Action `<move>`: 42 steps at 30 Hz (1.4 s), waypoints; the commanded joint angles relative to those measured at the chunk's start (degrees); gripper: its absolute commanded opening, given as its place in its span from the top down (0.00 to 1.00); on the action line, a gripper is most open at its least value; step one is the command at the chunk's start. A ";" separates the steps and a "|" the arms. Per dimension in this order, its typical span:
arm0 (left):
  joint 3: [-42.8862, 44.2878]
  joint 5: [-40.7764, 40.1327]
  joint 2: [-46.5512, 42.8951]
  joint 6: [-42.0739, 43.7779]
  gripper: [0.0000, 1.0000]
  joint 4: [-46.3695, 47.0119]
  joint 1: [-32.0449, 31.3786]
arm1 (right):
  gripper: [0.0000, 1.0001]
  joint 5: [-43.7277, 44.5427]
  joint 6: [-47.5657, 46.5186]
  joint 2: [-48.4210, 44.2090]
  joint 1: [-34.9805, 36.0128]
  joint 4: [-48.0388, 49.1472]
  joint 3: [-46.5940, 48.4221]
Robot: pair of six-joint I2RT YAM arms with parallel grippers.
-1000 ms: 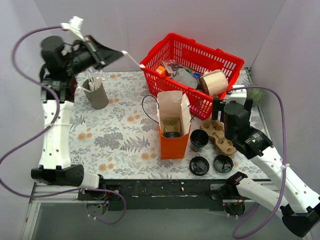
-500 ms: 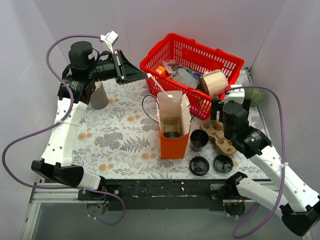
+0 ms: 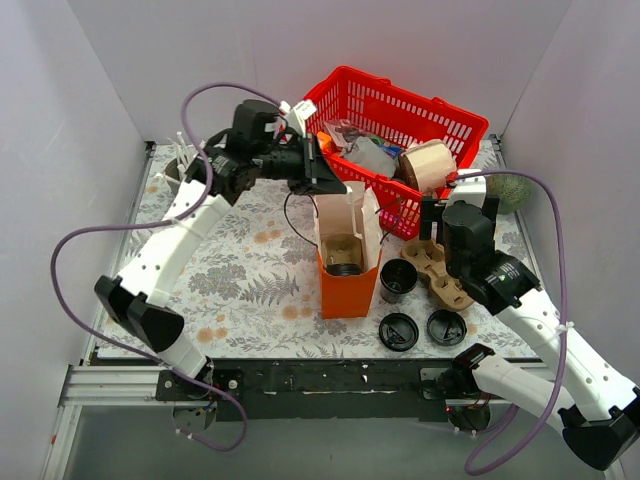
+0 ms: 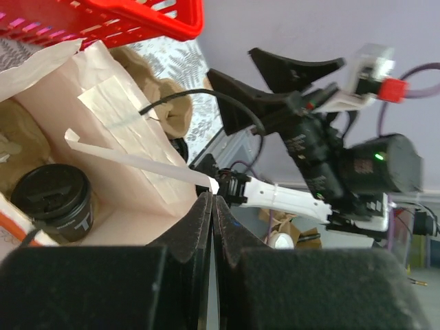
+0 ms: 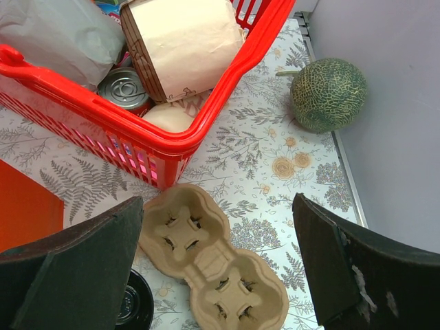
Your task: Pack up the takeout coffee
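Observation:
The takeout coffee (image 4: pixel 51 199), a dark cup with a black lid, stands inside the open orange paper bag (image 3: pixel 350 285); from above only its dark top (image 3: pixel 345 267) shows. My left gripper (image 3: pixel 335 187) hovers at the bag's back rim and is shut on a thin white stick (image 4: pixel 137 159), which reaches across the bag's opening. In the left wrist view its jaws (image 4: pixel 212 199) are pressed together on the stick's end. My right gripper (image 5: pixel 220 271) is open and empty above a cardboard cup carrier (image 5: pixel 213 265), right of the bag (image 3: pixel 458 207).
An open black cup (image 3: pixel 397 280) and two loose black lids (image 3: pixel 398 330) (image 3: pixel 446 327) lie right of the bag. A red basket (image 3: pixel 440 115) with groceries stands at the back. A melon (image 5: pixel 328 94) sits at the far right. A grey cup (image 3: pixel 185 165) stands back left.
My left arm has swung from the far left, by the grey cup, rightwards to the bag, carrying the white stick. The right arm has not moved.

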 commanded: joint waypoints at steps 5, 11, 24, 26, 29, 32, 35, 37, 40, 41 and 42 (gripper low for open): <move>4.68 -14.59 5.23 3.18 1.00 -3.02 -4.08 | 0.04 -0.10 -0.15 -0.06 -0.17 1.88 -0.40; 5.56 -21.09 7.25 4.32 1.00 -3.90 -4.79 | 0.04 -0.37 -0.15 -0.06 -0.17 1.97 -0.49; 10.74 -23.56 9.27 6.34 0.02 -7.59 -5.23 | 0.02 0.07 -0.16 0.12 -0.17 1.79 -0.23; 12.85 -24.61 9.01 6.34 0.02 -7.59 -5.14 | 0.02 0.95 0.19 0.29 -0.17 1.53 -0.14; 18.03 -26.19 9.44 6.08 0.02 -7.77 -5.14 | 0.02 1.21 0.37 0.38 -0.17 0.83 0.39; 24.61 -28.73 9.54 6.25 0.02 -8.64 -5.23 | 0.02 0.25 0.55 0.56 -0.17 0.57 1.26; 20.54 -38.73 5.42 6.26 0.02 -6.73 -5.14 | 0.02 0.07 0.64 0.82 -0.17 -0.31 2.23; 16.22 -51.08 0.41 5.99 0.02 -5.58 -5.23 | 0.02 0.68 0.98 1.26 -0.17 -1.10 3.19; 9.27 -66.12 -4.50 3.89 0.02 -6.62 -5.14 | 0.02 1.48 2.04 2.14 -0.17 -3.03 4.51; 7.78 -68.62 -5.57 3.27 0.02 -7.50 -5.05 | 0.02 1.22 2.04 2.31 -0.17 -3.47 5.04; 4.98 -70.47 -6.28 1.96 0.02 -7.94 -5.05 | 0.02 1.04 2.04 2.40 -0.17 -3.65 5.05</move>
